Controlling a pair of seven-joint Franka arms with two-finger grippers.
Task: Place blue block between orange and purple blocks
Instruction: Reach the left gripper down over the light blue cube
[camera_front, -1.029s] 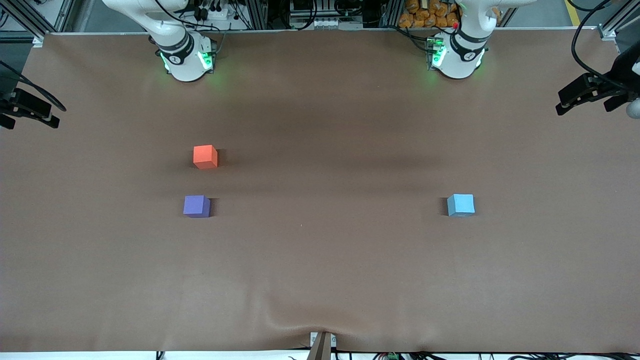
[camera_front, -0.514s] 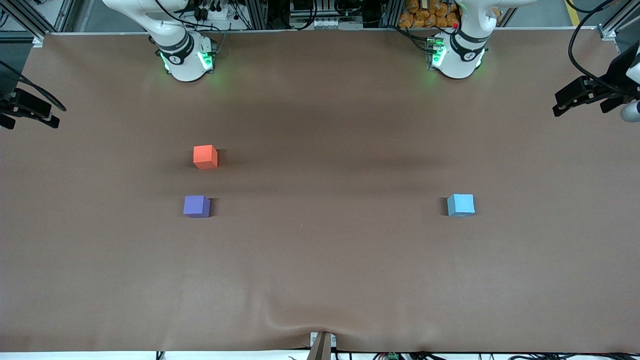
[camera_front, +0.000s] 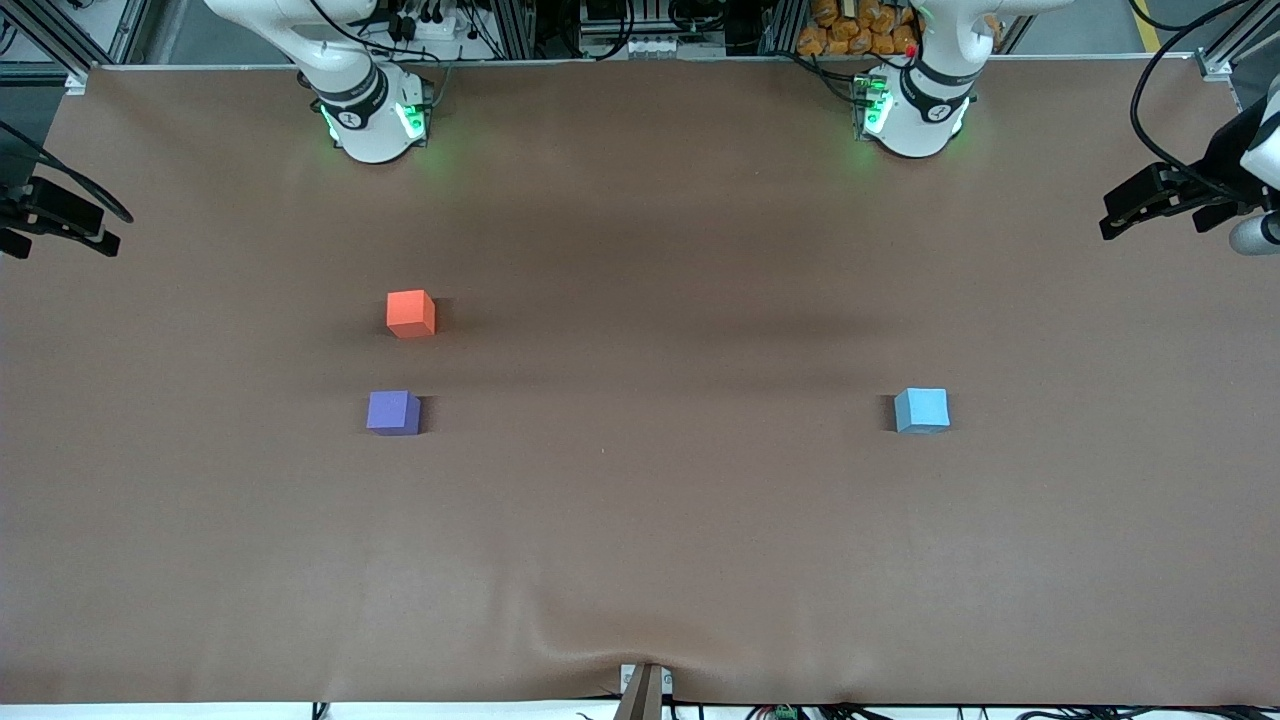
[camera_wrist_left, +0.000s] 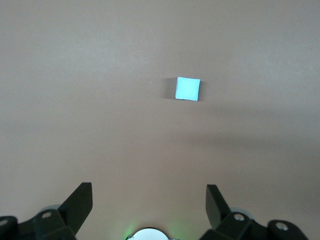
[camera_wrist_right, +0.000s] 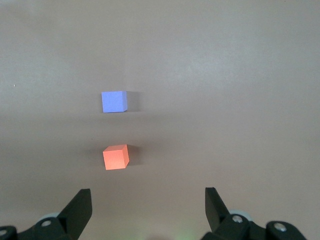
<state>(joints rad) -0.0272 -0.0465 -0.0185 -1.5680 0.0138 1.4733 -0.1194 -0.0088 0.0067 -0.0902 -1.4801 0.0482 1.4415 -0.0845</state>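
My left gripper (camera_wrist_left: 149, 200) hangs empty with jaws wide over my end of the table (camera_front: 640, 560), the blue block (camera_front: 921, 410) resting nearest it, well apart from the orange block (camera_front: 410, 313) and purple block (camera_front: 393, 412) under my waiting, wide-open right gripper (camera_wrist_right: 148, 202).

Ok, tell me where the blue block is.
The blue block sits alone on the table toward the left arm's end, level with the purple block; no gripper touches it.

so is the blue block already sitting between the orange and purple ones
No, the blue block sits alone toward the left arm's end, apart from the orange block and purple block.
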